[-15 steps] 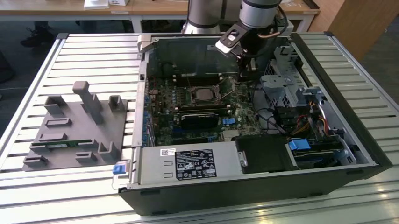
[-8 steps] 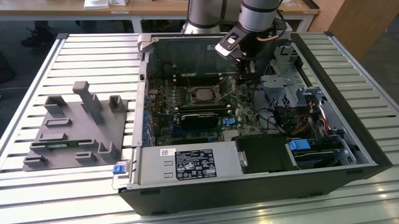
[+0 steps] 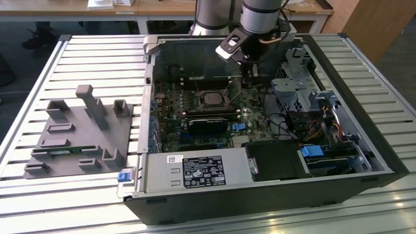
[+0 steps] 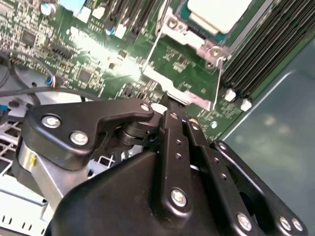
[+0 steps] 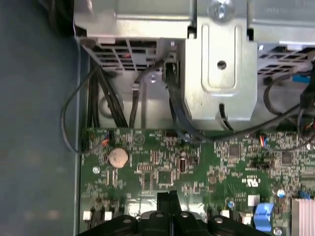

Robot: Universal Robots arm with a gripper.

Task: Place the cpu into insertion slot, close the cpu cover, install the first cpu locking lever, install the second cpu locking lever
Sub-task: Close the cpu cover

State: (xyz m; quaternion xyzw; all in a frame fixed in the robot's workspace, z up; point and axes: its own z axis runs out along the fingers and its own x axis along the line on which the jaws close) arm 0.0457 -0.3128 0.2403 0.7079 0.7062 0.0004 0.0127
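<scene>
The cpu (image 4: 219, 12) lies pale and flat in the insertion slot (image 4: 197, 38), ringed by green motherboard; in the exterior view the cpu (image 3: 211, 99) sits mid-board inside the open case. The cpu cover (image 4: 162, 81), a thin silvery frame with the board visible through its cut-out, is swung open away from the slot toward my gripper (image 4: 174, 112). The black fingers (image 4: 170, 132) are pressed together, and their tips meet the cover's free edge. In the exterior view the gripper (image 3: 248, 82) hangs just beside the slot, toward the exterior view's right. In the first wrist view the fingertips (image 5: 165, 199) are shut above the board.
Black memory slots (image 4: 266, 54) run beside the socket. A metal drive cage (image 3: 293, 87) and cable bundles (image 3: 305, 126) stand at the exterior view's right. A black heatsink-like block (image 3: 208, 124) and the labelled grey box (image 3: 195, 170) sit nearer the front. A grey fixture (image 3: 81, 134) lies on the slatted table.
</scene>
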